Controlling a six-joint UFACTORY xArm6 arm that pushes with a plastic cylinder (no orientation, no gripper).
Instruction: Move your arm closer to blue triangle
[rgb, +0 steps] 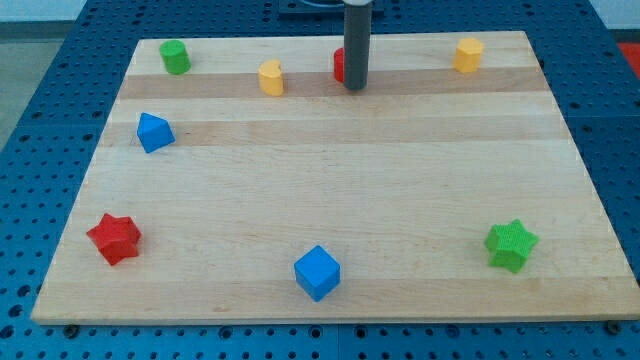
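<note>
Wooden board (330, 190) on blue pegboard, my tip (355, 87) fingerless, near top edge, touching red block (340, 65), blue triangle (153, 132) far left

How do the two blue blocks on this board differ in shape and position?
The blue triangle is wedge-shaped; the blue cube is boxy with square faces. The blue triangle sits near the view's left edge, the blue cube near the bottom edge, about centre. The blue triangle lies nearer my tip. Both share the same blue and rest on the wooden board, touching nothing.

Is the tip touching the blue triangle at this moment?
No, my tip sits near the view's top beside a red block, far from the blue triangle.
</note>
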